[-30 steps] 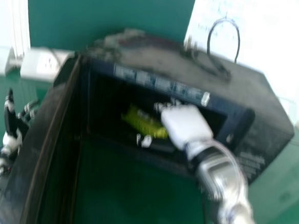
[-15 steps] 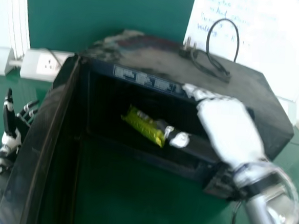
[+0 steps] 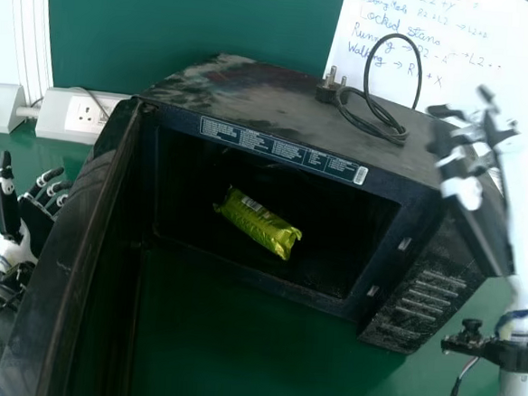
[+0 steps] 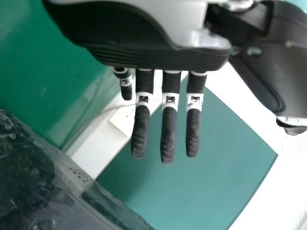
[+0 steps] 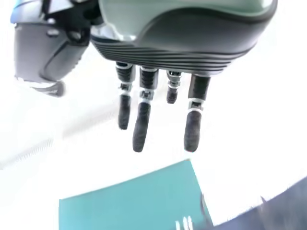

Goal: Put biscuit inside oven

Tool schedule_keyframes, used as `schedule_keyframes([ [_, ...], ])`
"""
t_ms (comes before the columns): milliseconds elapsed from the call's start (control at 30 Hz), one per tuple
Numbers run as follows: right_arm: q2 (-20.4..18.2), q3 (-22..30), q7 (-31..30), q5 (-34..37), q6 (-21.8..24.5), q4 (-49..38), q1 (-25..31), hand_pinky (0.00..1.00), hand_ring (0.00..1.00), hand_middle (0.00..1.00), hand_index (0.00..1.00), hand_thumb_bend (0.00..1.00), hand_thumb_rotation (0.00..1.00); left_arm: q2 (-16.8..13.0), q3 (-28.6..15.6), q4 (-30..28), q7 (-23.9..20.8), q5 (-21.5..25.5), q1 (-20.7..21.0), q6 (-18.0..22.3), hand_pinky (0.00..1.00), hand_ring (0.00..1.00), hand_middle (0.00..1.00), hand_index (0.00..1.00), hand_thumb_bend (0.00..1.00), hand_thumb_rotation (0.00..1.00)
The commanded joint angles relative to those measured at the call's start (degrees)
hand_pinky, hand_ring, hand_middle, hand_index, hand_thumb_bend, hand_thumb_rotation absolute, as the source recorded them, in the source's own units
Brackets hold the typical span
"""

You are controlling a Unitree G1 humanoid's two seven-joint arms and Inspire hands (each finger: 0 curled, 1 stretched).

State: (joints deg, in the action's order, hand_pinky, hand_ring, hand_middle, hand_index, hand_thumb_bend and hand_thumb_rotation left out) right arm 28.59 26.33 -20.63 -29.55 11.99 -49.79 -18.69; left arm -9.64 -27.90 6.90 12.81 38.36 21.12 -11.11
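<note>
The black-and-white mechanical right hand (image 3: 471, 196) has been drawn back from the boxy black metal oven (image 3: 288, 118), its fingers extended, nothing held. To its left, the yellow-green foil biscuit packet (image 3: 259, 223) is enclosed by the oven. The retreat should be kept wide of the frame. Counted: one packet, one oven, two hands, the left hand (image 3: 34, 223) relaxed and empty.

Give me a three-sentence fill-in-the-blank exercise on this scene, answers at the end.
The biscuit packet lies ____ the oven.
The oven door stands ____, not shut.
The hand beside that door's outer face is the robot's ____ one.

Missing words, in order: inside; open; left.
</note>
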Motion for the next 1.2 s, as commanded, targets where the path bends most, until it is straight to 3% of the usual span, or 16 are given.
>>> schedule_keyframes([
  [0, -1.08, 1.61, 3.57, 2.62, -1.41, 1.93, -0.27, 0.16, 0.24, 0.38, 0.63, 0.64, 0.29, -0.93, 0.34, 0.04, 2.11, -0.62, -1.03, 1.64, 0.23, 0.32, 0.41, 0.49, 0.52, 0.09],
  [200, 0.93, 6.25, 10.11, 5.33, -2.81, 8.09, -2.22, 0.14, 0.19, 0.31, 0.55, 0.72, 0.55, -1.44, 2.1, -0.78, 6.81, -3.77, -2.18, 7.29, 0.24, 0.32, 0.41, 0.49, 0.52, 0.09],
  [367, 3.98, 11.11, 15.31, 8.43, -7.24, 15.8, -3.2, 0.1, 0.17, 0.33, 0.49, 0.74, 0.5, -0.93, 4.48, -2.07, 8.9, -8.08, -3.56, 14.24, 0.25, 0.33, 0.41, 0.49, 0.52, 0.09],
  [600, 5.56, 11.07, 20.29, 5.94, 1.24, 20.2, -6.01, 0.12, 0.22, 0.36, 0.46, 0.79, 0.45, -1.79, 8.2, -2.83, 14.72, -11.78, -5.46, 21.85, 0.27, 0.33, 0.41, 0.49, 0.52, 0.09],
  [833, 6.3, 11.31, 22.98, 6.85, 5.63, 21.93, -7.75, 0.12, 0.21, 0.37, 0.45, 0.79, 0.42, -2.71, 11.22, -4.01, 16.24, -16.86, -7.08, 28.45, 0.28, 0.33, 0.4, 0.49, 0.52, 0.09],
  [1000, 6.73, 11.45, 23.47, 6.8, 6.29, 21.38, -7.0, 0.13, 0.21, 0.36, 0.46, 0.77, 0.42, -4.86, 13.48, -3.64, 16.69, -21.78, -7.05, 34.14, 0.27, 0.34, 0.41, 0.49, 0.52, 0.09],
  [1167, 6.9, 11.48, 23.84, 7.09, 6.2, 21.61, -6.83, 0.13, 0.21, 0.36, 0.46, 0.79, 0.42, -7.04, 15.16, -5.1, 14.7, -27.73, -8.28, 36.13, 0.27, 0.34, 0.4, 0.49, 0.52, 0.08],
])
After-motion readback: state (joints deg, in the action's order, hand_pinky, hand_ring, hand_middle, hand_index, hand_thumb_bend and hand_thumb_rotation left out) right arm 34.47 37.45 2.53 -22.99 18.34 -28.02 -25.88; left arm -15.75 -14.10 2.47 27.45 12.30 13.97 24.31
